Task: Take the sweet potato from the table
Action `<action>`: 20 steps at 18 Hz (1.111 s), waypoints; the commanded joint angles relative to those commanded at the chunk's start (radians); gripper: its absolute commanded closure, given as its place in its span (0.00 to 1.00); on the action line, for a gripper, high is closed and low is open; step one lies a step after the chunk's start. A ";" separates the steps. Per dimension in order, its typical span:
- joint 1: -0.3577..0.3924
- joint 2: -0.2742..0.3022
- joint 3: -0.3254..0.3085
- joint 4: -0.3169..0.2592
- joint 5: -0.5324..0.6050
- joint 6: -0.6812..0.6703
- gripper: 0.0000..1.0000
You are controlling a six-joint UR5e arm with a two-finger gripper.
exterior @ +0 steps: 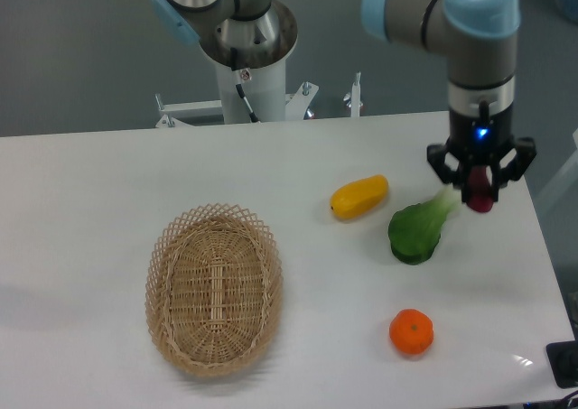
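Gripper (480, 192) is clamped on the sweet potato (480, 199), dark magenta showing between its fingers, near the table's (108, 183) right edge beside the leafy green vegetable (418, 228). It's clear of the tabletop. Grasp looks made; the lift is well along.
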 joint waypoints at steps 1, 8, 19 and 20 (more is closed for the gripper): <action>0.008 0.000 0.000 -0.003 0.000 0.003 0.73; 0.012 0.005 -0.002 -0.006 0.000 0.040 0.73; 0.003 0.005 -0.003 -0.006 0.005 0.046 0.73; 0.003 0.005 -0.005 -0.006 0.005 0.045 0.73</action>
